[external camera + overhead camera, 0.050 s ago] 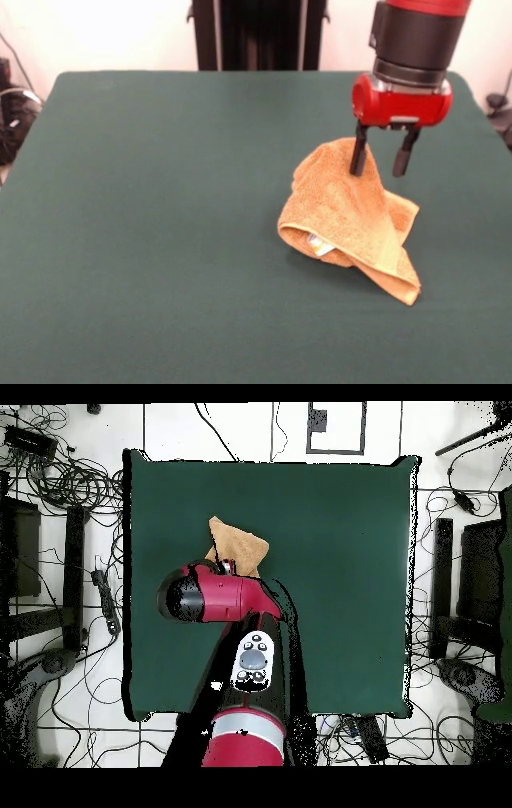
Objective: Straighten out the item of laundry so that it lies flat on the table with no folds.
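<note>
Orange terry towel (352, 216) sits bunched and folded on the green tabletop (160, 224), nothing flattened yet, my gripper (382, 164) right over its upper edge, jaws apart and holding nothing, all smoothing remains.

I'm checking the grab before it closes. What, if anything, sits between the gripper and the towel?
Nothing visible. The open gripper hangs right over the crumpled towel, one finger in front of its top fold, on the green table.

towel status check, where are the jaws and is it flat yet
Gripper jaws open, over the far top of the crumpled orange-tan terry towel. Towel bunched and folded, not flat. Dark green felt table; nothing in the way.
</note>
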`<state>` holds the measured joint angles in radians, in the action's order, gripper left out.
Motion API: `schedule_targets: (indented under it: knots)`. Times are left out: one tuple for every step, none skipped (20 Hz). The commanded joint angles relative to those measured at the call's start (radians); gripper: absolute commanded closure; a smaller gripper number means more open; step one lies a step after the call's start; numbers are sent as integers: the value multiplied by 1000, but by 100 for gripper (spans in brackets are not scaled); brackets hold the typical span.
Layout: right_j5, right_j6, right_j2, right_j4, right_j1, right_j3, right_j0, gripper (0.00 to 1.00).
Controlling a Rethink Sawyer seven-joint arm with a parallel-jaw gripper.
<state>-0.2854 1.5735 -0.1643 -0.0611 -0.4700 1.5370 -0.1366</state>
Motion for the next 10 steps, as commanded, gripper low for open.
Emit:
schedule_targets:
  knots:
    - [-83,183,59,-47,69,-76,-1,0]
    - [-93,181,58,-48,75,-91,-1,0]
    - [-102,180,56,-49,81,-107,-2,0]
    - [-105,179,58,-48,77,-105,-2,0]
    - [-109,176,61,-48,77,-109,-1,0]
    - [-114,173,63,-47,78,-113,0,0]
    - [-115,171,65,-46,80,-120,1,0]
    - [-120,172,63,-46,84,-127,0,0]
    - [-124,172,61,-46,88,-135,-1,0]
    - [-128,170,60,-46,90,-143,-1,0]
